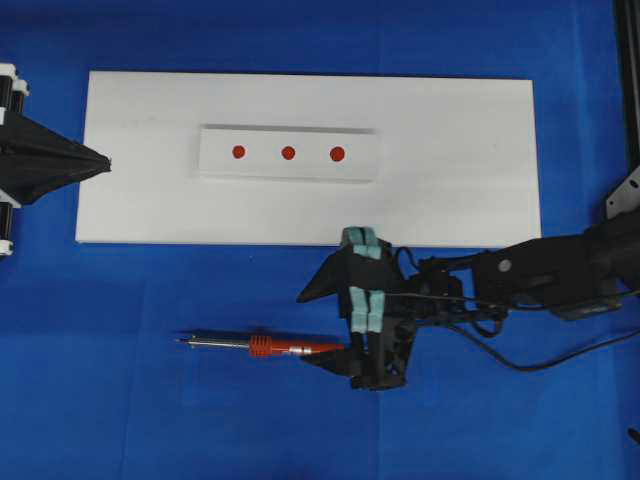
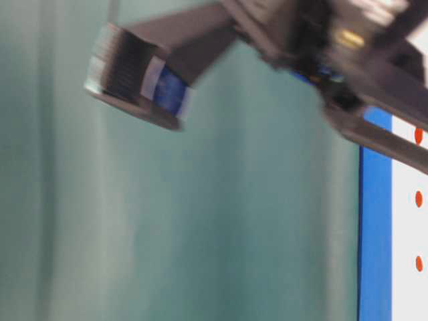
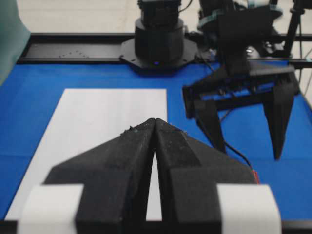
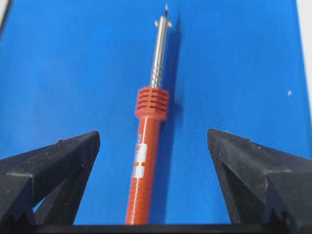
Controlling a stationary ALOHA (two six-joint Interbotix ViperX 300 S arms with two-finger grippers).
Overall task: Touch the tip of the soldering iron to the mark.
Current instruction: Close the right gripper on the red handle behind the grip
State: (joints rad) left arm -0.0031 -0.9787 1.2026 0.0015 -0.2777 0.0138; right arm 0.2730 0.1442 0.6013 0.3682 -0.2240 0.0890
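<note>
Soldering iron lies flat on the blue desk, near the desk's front edge and parallel to it, just in front of the white board, its silver shaft and tip pointing toward the left edge. Bare blue cloth surrounds it on the tip side and toward the front edge. Three red marks sit in a row on a raised white strip mid-board, well apart from the tip. The right hand, reaching in from the right edge, stands wide apart around the rear of the orange handle, fingers clear on both sides, gripping nothing. The left hand rests at the board's left edge, fingers pressed together, holding nothing.
</note>
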